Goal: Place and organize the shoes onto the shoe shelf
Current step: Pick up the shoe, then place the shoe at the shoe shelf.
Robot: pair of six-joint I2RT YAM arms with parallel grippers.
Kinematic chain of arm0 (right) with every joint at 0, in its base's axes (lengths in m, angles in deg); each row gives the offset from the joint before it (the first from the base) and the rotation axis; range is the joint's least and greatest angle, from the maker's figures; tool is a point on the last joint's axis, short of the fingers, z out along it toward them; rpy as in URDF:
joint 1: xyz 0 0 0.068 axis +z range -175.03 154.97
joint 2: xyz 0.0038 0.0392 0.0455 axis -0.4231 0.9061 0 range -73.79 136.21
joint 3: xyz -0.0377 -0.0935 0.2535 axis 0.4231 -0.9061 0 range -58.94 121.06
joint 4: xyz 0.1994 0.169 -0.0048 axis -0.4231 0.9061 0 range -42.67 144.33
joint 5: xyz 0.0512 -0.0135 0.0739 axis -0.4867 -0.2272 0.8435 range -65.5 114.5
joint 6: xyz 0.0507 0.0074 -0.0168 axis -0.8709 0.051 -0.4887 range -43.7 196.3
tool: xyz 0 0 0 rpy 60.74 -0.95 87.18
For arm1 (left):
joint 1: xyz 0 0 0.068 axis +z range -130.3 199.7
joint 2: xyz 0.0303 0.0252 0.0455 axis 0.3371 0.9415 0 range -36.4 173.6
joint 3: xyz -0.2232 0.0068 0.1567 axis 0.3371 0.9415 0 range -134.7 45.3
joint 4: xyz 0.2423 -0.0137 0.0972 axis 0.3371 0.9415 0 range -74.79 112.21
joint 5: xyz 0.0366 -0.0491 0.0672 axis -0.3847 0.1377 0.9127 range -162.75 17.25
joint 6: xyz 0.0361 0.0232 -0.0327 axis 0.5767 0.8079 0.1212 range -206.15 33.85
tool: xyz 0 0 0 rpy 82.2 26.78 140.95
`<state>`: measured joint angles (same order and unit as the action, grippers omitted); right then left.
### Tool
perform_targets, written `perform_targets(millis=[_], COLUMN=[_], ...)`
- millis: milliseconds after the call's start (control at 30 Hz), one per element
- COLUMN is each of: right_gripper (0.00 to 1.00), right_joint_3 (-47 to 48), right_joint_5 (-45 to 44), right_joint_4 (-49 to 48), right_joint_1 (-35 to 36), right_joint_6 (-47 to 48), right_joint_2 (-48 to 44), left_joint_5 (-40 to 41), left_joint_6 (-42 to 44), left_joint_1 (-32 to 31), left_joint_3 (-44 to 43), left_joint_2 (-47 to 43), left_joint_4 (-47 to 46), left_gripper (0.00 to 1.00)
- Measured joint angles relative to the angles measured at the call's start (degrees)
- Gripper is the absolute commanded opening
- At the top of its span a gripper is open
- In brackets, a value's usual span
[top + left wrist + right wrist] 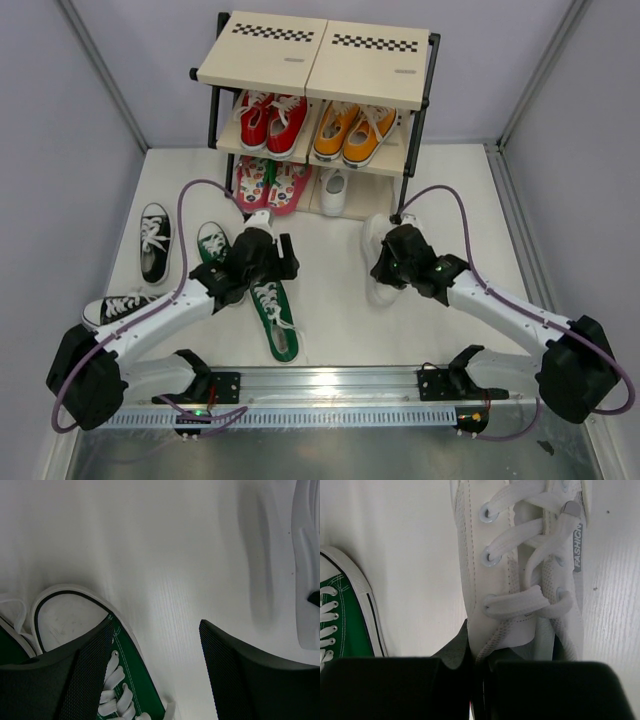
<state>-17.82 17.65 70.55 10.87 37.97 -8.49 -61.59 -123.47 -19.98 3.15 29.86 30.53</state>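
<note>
My left gripper [262,258] hangs open over the toe end of a green sneaker [274,318] lying on the table. In the left wrist view its left finger [75,675] overlaps the green sneaker [127,680] by the laces, and the right finger [240,675] is over bare table. The other green sneaker [212,243] lies to the left. My right gripper [393,262] is shut on the side wall of a white shoe [373,238], [520,570]. The second white shoe [333,190] and the pink flip-flops [270,185] sit on the bottom tier of the shoe shelf [315,60]. Two black sneakers [153,240], [115,307] lie at the left.
A red pair [270,120] and an orange pair [352,132] fill the shelf's middle tier. The top boards carry nothing. Grey walls close in both sides of the table. A metal rail [330,385] with the arm bases runs along the near edge.
</note>
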Motion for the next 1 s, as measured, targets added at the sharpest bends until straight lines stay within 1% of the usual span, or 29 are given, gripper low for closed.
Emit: perform_targets(millis=[133,267,533,667,867,1000], right_gripper=[0.03,0.03,0.03,0.03,0.03,0.03], right_joint_3=[2.14,4.46,14.71,18.1,23.61,25.4], right_joint_5=[-1.49,-4.44,-7.72,-9.33,-13.79,-15.87], right_joint_4=[-2.01,-1.75,-3.32,-4.61,-3.37,-3.48], right_joint_1=[0.76,0.74,0.74,0.74,0.74,0.74], right_joint_6=[1.44,2.67,7.1,7.58,6.19,5.16], right_joint_2=[4.04,7.19,16.96,21.68,28.63,31.15], left_joint_5=[0.0,0.35,1.14,1.49,1.97,2.36], left_joint_6=[-0.04,-0.07,-0.11,-0.17,-0.15,-0.15], left_joint_1=[0.0,0.0,0.0,0.0,0.0,0.0], left_joint_3=[0.52,1.2,2.49,2.69,2.78,2.95], left_joint_2=[-1.4,-2.56,-3.45,-3.82,-4.68,-4.96], left_joint_4=[0.37,0.83,1.86,2.56,2.75,2.73], left_gripper=[0.72,0.73,0.73,0.73,0.73,0.73])
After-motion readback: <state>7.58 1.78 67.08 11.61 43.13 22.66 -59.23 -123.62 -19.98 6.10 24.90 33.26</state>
